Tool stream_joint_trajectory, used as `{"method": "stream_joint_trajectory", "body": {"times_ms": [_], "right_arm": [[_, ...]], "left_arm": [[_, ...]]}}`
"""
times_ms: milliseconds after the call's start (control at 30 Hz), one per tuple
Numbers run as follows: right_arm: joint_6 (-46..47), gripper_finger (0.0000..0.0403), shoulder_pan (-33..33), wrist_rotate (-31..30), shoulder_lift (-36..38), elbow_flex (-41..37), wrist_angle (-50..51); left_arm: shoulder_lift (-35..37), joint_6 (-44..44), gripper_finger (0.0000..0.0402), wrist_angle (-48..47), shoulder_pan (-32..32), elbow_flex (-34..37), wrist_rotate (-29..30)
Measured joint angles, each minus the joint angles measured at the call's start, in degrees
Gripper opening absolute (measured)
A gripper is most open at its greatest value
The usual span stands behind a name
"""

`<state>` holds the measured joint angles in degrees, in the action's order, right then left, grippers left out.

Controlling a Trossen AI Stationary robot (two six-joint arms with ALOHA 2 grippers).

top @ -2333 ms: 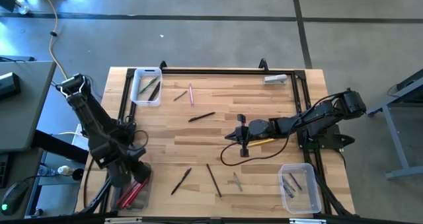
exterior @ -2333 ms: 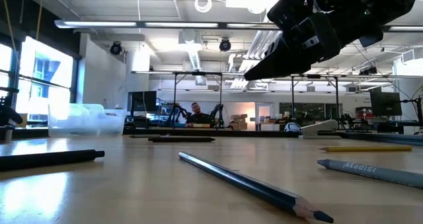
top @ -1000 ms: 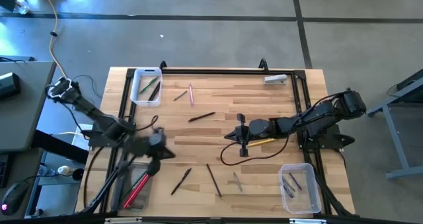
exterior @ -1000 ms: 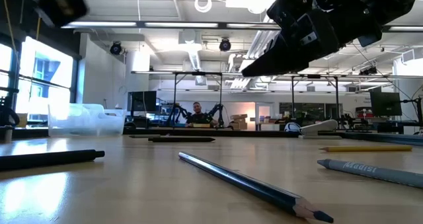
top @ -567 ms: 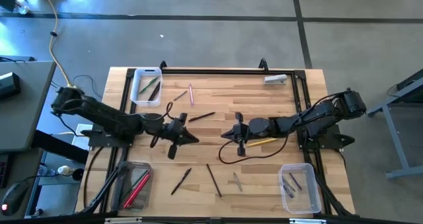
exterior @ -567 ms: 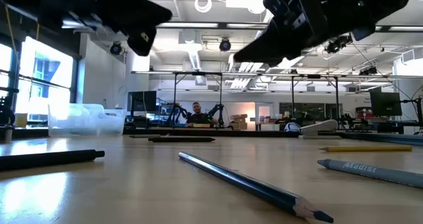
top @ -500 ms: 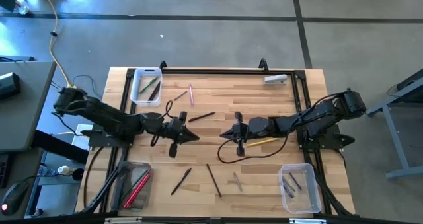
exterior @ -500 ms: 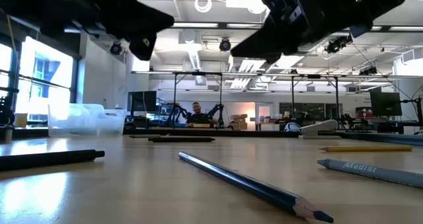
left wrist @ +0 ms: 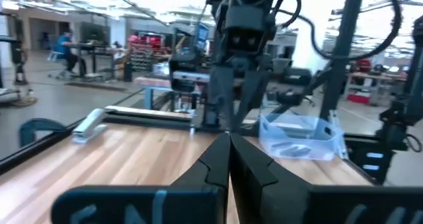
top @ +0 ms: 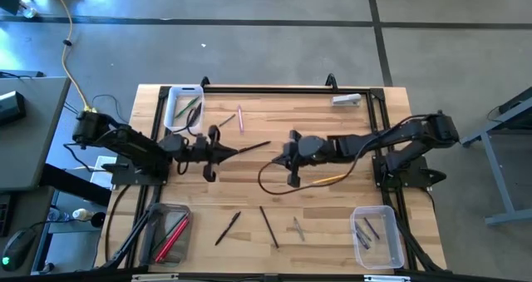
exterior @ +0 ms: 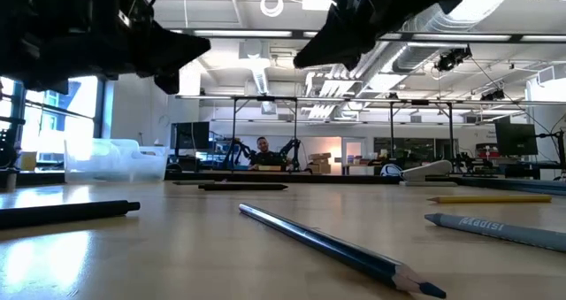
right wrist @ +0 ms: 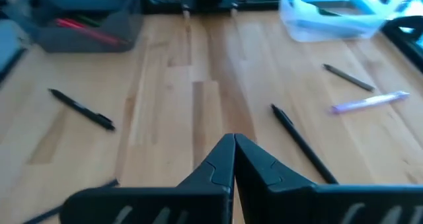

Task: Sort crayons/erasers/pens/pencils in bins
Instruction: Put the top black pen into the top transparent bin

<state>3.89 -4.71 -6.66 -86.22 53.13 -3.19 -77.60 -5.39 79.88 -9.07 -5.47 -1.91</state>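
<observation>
Frame ctr: left gripper (top: 233, 152) & right gripper (top: 277, 158), both pressed together, empty, flanking thin black pen (top: 253, 147).

Bright ceiling lights (exterior: 270, 1) are glaring in the low view; both wrist views are blurring, arms showing as dark silhouettes.

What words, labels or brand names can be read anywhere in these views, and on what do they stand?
"Madisi", as best it reads: pale print on the grey-blue crayon lying at the near right of the wooden table, low view.
Blurred, unreadable: marks along the left wrist view's lower edge.
Nothing legible on the long dark blue pencil, the clear plastic bins or the room's screens.
</observation>
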Motion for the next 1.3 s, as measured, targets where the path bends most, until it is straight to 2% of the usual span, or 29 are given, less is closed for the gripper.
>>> {"method": "stream_joint_trajectory", "body": {"times_ms": [133, 200, 400, 500, 667, 800, 900, 1033, 1300], "right_arm": [[0.0, 0.0000, 3.3, 5.7, -2.6, 2.4, 0.4], [0.2, 0.0000, 4.5, 6.2, -4.2, 3.4, 0.8], [2.6, 0.0012, 7.7, 6.3, -11.5, 9.9, 5.0], [0.6, 0.0038, 9.1, 6.3, -15.8, 15.3, 11.7], [-3.1, 0.0106, 11.4, 6.3, -23.0, 24.6, 23.8], [-7.2, 0.0157, 12.7, 6.3, -28.4, 31.2, 29.6], [-10.4, 0.0181, 14.2, 7.0, -31.8, 34.7, 33.5], [-12.1, 0.0188, 16.5, 8.7, -34.9, 37.3, 35.4], [-14.2, 0.0188, 18.5, 9.6, -38.2, 37.1, 35.3]], "left_arm": [[0.3, 0.7, 0.0000, 4.3, -0.8, 2.8, 0.3], [0.4, 1.9, 0.0000, 8.6, -0.8, 4.7, 0.5], [1.6, 1.5, 0.0000, 6.8, -2.0, 4.9, 0.8], [1.6, 1.1, 0.0000, 6.5, -2.3, 4.9, 0.8], [1.6, 2.2, 0.0000, 5.6, -2.3, 4.9, 1.1], [1.8, 3.5, 0.0000, 5.2, -2.3, 4.9, 1.3], [1.8, 3.5, 0.0000, 5.2, -2.4, 4.9, 1.3], [1.7, 3.4, 0.0000, 4.9, -3.4, 4.9, 1.3], [1.7, 1.5, 0.0000, 3.2, -5.4, 4.9, 0.8]]}}
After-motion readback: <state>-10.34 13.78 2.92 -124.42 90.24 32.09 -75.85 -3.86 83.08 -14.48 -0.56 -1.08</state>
